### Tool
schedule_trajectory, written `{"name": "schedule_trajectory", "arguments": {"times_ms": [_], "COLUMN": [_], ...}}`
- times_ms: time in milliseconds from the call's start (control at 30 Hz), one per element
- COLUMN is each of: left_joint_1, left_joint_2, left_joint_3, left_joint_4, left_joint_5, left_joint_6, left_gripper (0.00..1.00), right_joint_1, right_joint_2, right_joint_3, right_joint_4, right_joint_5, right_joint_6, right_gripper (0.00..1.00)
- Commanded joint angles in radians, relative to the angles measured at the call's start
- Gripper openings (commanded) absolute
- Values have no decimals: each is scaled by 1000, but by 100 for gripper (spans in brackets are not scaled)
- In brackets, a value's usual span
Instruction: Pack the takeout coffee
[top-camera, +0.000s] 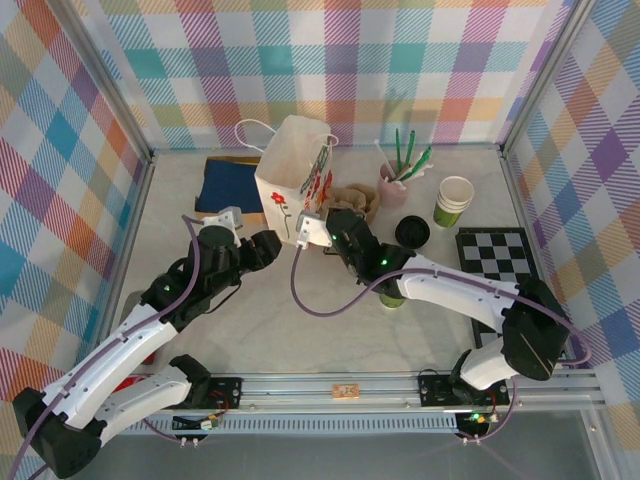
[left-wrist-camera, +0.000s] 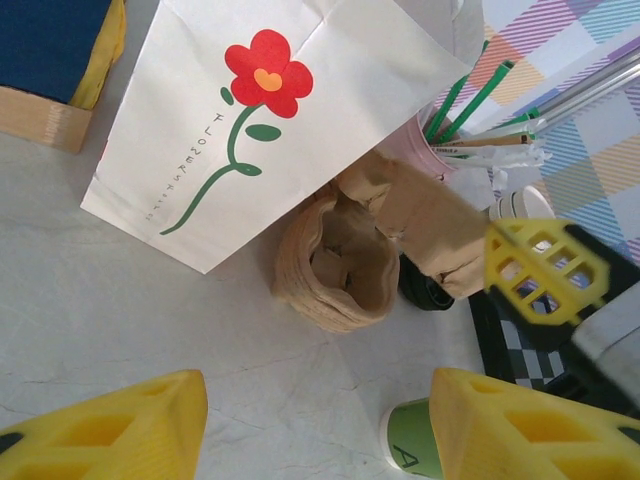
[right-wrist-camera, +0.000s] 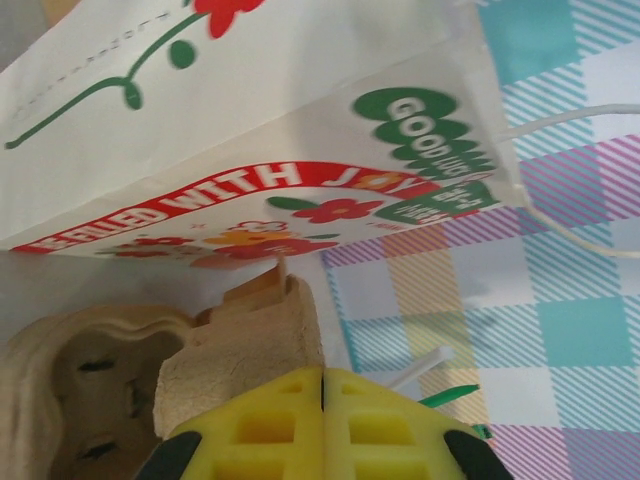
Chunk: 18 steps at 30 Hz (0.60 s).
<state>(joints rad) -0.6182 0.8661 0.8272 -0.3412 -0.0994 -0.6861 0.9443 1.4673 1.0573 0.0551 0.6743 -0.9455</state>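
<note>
A round black lid lies on the table right of a brown pulp cup carrier (top-camera: 357, 200). In the left wrist view the black lid (left-wrist-camera: 425, 290) peeks out behind the carrier (left-wrist-camera: 335, 265). My right gripper (top-camera: 338, 222) is shut, its yellow tips (right-wrist-camera: 322, 375) pressed against the carrier's raised edge (right-wrist-camera: 245, 345); whether they pinch it is unclear. My left gripper (top-camera: 275, 243) hangs open (left-wrist-camera: 318, 410) high over bare table, aimed at the carrier, with nothing between its fingers.
A white flower-printed paper bag (top-camera: 295, 175) stands just left of the carrier. A pink pot of sticks (top-camera: 393, 183) and a lidless green cup (top-camera: 453, 200) sit at back right. Another green cup (top-camera: 390, 297) hides under my right arm. A checkered board (top-camera: 495, 255) lies right, a blue box (top-camera: 230, 185) back left.
</note>
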Motion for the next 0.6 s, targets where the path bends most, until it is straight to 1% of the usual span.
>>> {"name": "schedule_trajectory", "arguments": {"times_ms": [0, 200, 333, 500, 567], "left_joint_1": [14, 15, 18, 20, 21], "left_joint_2": [-19, -32, -41, -52, -56], "left_joint_3": [-7, -14, -19, -29, -32], "left_joint_4": [-15, -19, -21, -22, -22], "left_joint_5": [-13, -14, -16, -16, -20], "left_joint_6": [19, 19, 21, 20, 20], "left_gripper": [61, 61, 61, 60, 60], "right_joint_1": [14, 26, 32, 36, 38], "right_joint_2": [-33, -45, -41, -32, -29], "right_joint_3": [-15, -18, -36, -40, -41], "right_joint_4": [-49, -189, -237, -280, -290], "right_joint_5": [22, -16, -39, -64, -73], "right_joint_6": [78, 198, 247, 290, 299], "right_gripper": [0, 0, 1, 6, 10]}}
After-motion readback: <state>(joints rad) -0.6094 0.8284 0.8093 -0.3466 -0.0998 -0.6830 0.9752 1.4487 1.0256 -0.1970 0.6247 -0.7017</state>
